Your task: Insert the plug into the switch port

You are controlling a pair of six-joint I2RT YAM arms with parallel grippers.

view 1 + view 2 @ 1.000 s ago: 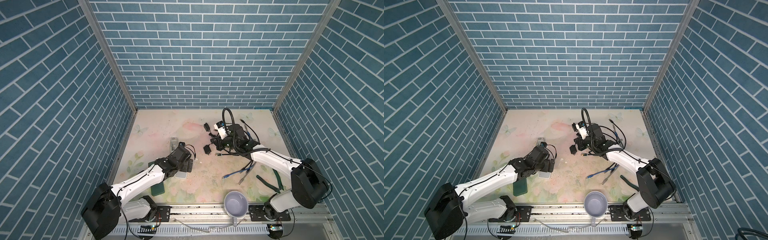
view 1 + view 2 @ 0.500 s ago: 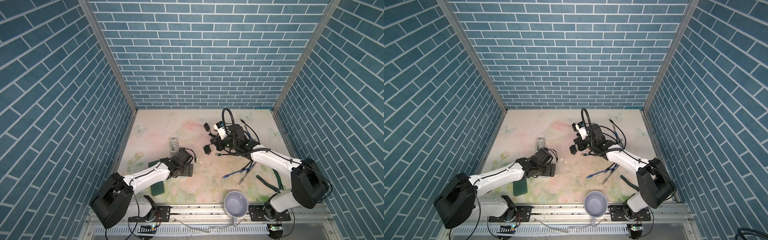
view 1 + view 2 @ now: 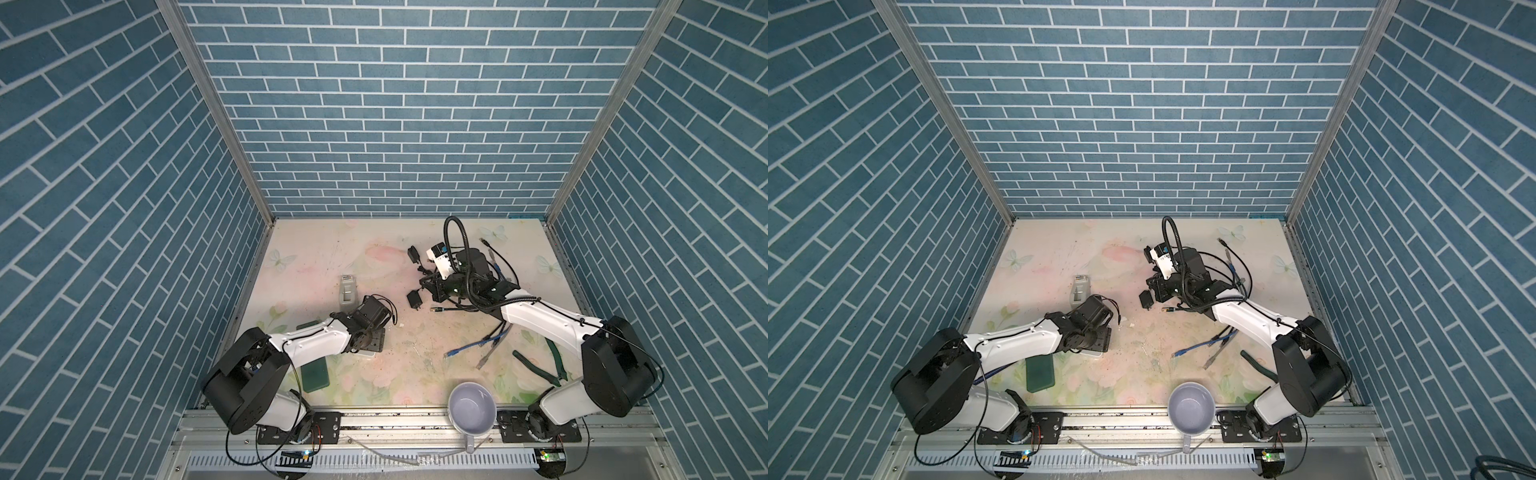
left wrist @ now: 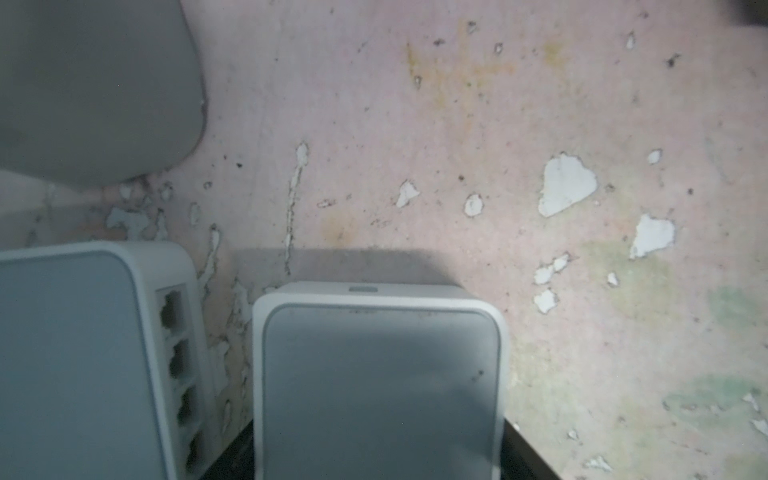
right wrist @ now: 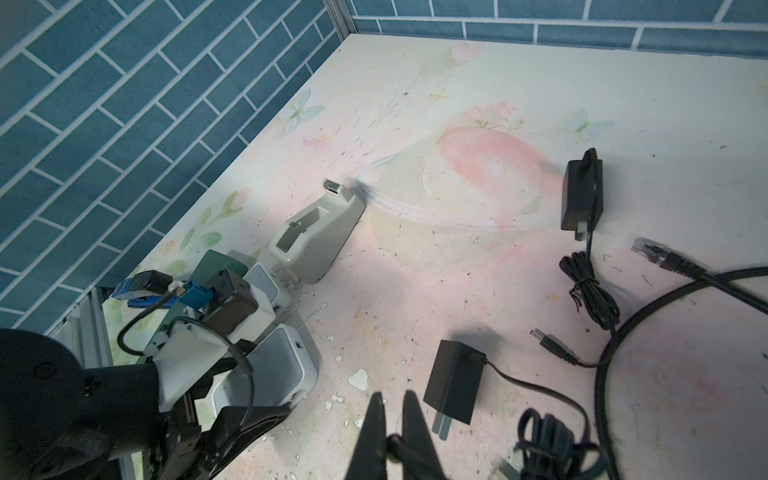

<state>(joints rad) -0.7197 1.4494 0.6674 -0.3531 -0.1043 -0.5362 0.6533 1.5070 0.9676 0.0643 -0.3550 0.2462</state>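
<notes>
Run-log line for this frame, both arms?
left gripper: astride white network switch, grip unclear | right gripper: shut, near black power adapter | second switch: visible ports empty

No legible text or labels.

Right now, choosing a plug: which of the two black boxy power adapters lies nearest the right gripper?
The black boxy power adapter just beside the right gripper; the second adapter lies well beyond it, toward the back wall.
</notes>
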